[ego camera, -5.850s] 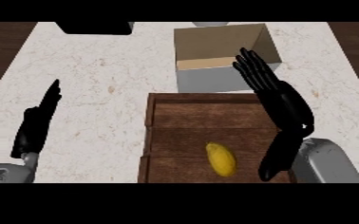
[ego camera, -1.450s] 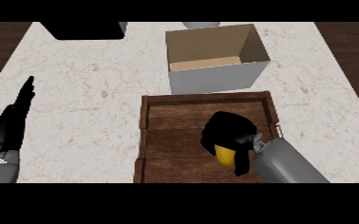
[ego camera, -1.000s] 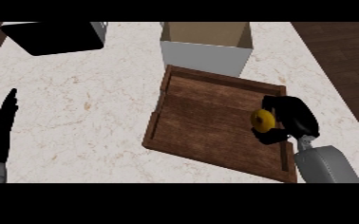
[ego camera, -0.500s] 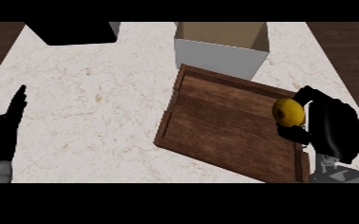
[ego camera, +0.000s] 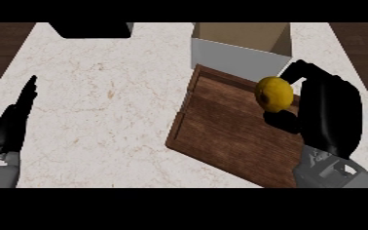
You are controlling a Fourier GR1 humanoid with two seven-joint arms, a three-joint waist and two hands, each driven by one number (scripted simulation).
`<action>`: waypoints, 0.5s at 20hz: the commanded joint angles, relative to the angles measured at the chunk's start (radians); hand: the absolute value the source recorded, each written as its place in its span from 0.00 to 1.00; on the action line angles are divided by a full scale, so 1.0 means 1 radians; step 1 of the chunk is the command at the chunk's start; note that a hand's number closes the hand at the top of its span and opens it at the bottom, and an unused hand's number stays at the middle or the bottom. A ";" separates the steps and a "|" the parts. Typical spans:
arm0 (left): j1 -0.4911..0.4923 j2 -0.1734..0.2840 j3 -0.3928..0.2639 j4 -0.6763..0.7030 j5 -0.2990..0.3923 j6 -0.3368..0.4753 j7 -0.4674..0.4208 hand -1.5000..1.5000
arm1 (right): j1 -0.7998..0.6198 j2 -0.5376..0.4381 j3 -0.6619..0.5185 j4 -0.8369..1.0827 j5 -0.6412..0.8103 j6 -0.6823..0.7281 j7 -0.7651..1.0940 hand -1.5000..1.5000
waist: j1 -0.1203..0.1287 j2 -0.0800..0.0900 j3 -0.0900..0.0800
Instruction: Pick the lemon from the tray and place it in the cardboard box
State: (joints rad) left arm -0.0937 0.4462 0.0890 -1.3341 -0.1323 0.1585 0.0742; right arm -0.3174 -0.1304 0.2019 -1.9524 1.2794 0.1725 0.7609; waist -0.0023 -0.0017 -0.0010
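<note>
Lemon (ego camera: 274, 94) is the thing to follow, and the wooden tray (ego camera: 223, 126) serves as the landmark for everything else.

Head view: the lemon shows over the tray's far right part, apparently lifted off the wood, though its height cannot be read from straight above. The right hand (ego camera: 327, 112) has it, fingers arched over the top and thumb curled under, so the hand is closed around the fruit. The cardboard box (ego camera: 241, 44) stands just beyond the tray's far edge, open side up, its near white wall almost touching the tray. The tray itself lies skewed on the counter (ego camera: 108, 78), one corner turned toward the box. The left hand (ego camera: 16, 122) rests well to the tray's left, near the counter's edge, fingers straight and holding nothing. A dark object (ego camera: 93, 29) lies beyond the tray to the far left.

Judging the step as the carry to the box, doing it well probably means raising the lemon enough to pass the near wall, moving it away from the tray until it sits over the box's middle, then lowering before letting go, so the fruit cannot bounce out.
</note>
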 commanded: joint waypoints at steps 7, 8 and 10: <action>-0.002 -0.003 0.031 0.033 -0.006 -0.028 -0.064 0.50 | -0.400 0.117 -0.190 0.431 -0.074 -0.161 0.005 1.00 | 0.019 0.006 0.001; -0.067 -0.031 -0.011 0.008 -0.036 -0.003 0.041 0.50 | -0.455 0.129 -0.189 0.477 -0.099 -0.180 0.027 1.00 | 0.020 0.008 0.001; -0.048 -0.039 0.009 0.059 -0.036 0.004 -0.037 0.50 | -0.479 0.129 -0.202 0.533 -0.137 -0.239 0.052 1.00 | 0.018 0.007 0.001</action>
State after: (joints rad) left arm -0.1157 0.4189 0.0928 -1.3106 -0.1551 0.1534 0.0534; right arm -0.6936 -0.0188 0.0409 -1.5576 1.1944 0.0177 0.7854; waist 0.0151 0.0040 -0.0003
